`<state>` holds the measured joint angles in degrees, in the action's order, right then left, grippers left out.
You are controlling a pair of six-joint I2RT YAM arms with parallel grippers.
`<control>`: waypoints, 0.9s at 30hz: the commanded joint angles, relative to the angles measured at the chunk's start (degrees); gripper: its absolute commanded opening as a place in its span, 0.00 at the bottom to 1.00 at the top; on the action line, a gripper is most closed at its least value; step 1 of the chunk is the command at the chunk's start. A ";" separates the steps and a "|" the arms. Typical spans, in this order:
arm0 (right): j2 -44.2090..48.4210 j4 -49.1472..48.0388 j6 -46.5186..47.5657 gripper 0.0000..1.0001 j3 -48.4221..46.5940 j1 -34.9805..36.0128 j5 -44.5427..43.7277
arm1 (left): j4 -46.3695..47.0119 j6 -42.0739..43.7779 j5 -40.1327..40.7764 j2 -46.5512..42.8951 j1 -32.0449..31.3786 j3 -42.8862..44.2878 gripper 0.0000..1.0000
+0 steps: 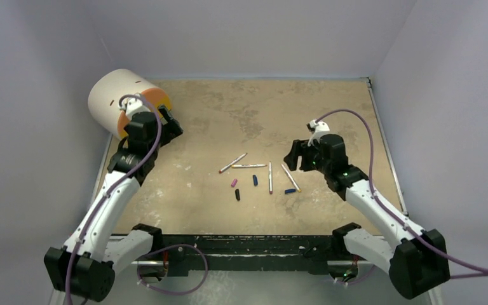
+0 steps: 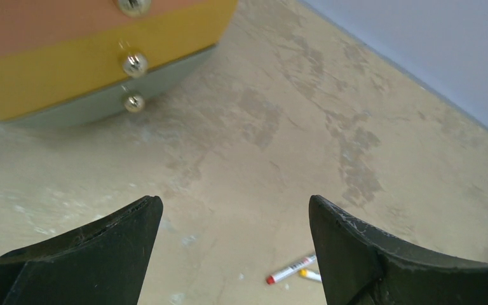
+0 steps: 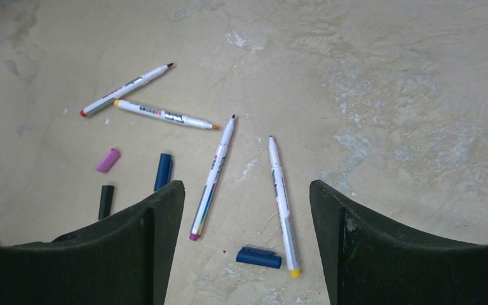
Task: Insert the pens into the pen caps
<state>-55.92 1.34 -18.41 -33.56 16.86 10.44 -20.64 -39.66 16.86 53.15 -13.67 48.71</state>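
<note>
- Overhead, four pens (image 1: 270, 177) lay loose and uncapped at the middle of the table (image 1: 216, 108). A pink cap (image 1: 234, 182), a black cap (image 1: 237, 194) and two dark blue caps (image 1: 255, 180) lay just beside them. The pen tips were too small here to tell apart.
- Overhead too, the left gripper (image 1: 171, 124) hung well apart from the pens, beside a white drum (image 1: 117, 95) with an orange end. The right gripper (image 1: 294, 155) stood just right of the pens. Neither pair of jaws was easy to read from above.
- At the left wrist, the fingers (image 2: 101, 254) stood wide apart with nothing between them. Only a red-ended pen (image 2: 290, 270) and the yellow end of a second pen (image 2: 309, 274) showed, that one cut off by a finger. The drum ran out of frame.
- At the right wrist, the jaws stood parted above the table, gripping nothing. All four pens showed. One blue cap (image 3: 162, 170) was partly hidden behind a finger (image 3: 146, 254); the other blue cap (image 3: 258, 257) lay just beside the yellow-tailed pen (image 3: 283, 203).
</note>
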 commanded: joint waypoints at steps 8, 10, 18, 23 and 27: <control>4.48 -2.04 -6.08 0.75 -4.59 8.80 -31.21 | -6.14 19.72 9.32 2.76 -0.30 12.39 0.91; 5.79 -3.89 -6.07 0.68 -3.16 8.76 -30.71 | -5.45 17.28 12.29 1.53 -0.30 11.58 0.91; 0.64 0.70 -5.88 0.19 -5.98 8.80 -31.92 | -2.92 13.54 15.43 1.45 -0.21 10.40 0.99; -0.14 -0.65 -4.53 0.34 -4.32 8.80 -27.51 | -3.58 7.54 20.27 4.09 0.12 9.24 0.99; 0.01 -4.18 -5.10 0.69 -1.52 8.80 -22.84 | 0.93 9.19 13.14 2.29 0.14 6.49 0.90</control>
<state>-56.71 1.91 -23.77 -36.91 25.47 -16.88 -25.45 -29.71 34.26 57.41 -13.58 57.28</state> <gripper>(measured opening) 0.586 0.979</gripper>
